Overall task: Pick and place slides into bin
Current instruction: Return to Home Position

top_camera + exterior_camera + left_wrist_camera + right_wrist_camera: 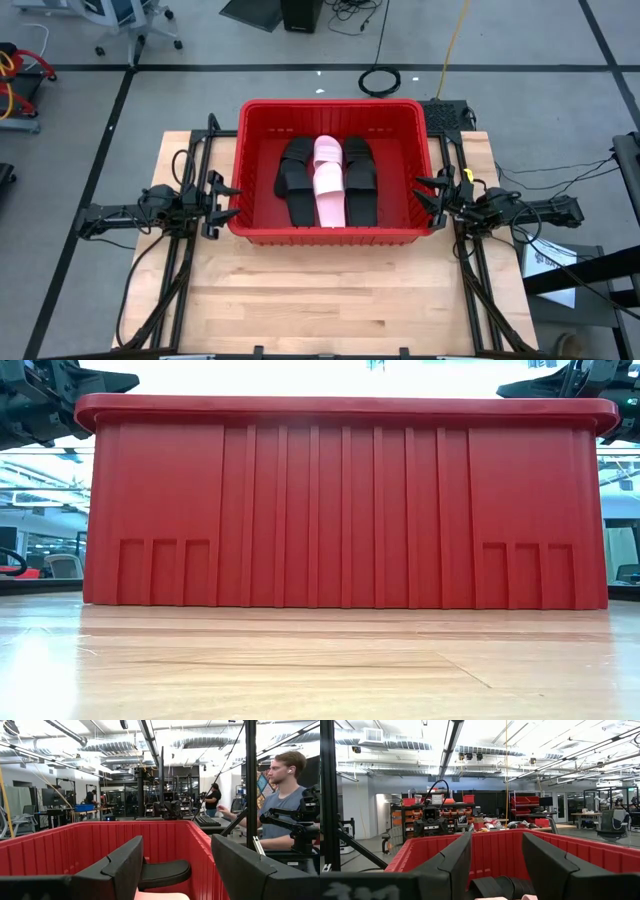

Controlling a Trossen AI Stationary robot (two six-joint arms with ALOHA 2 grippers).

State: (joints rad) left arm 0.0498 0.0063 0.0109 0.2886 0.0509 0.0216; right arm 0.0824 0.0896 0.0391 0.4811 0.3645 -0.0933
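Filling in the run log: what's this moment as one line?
slides: piled in bin | left gripper: open, empty, beside bin's left wall | right gripper: open, empty, beside bin's right wall

Grey floor (pixel 200 85), wooden table (pixel 330 290), exposed ceiling ducts (pixel 45 747) (long strip lights (pixel 452 735))

Butcher-block table (pixel 330 290) in a workshop, grey floor marked with black tape
A coiled black cable (pixel 380 80) is seen beyond the far edge, an office chair (pixel 130 30) far left; a person in a grey shirt (pixel 286 805) is seated in the room.
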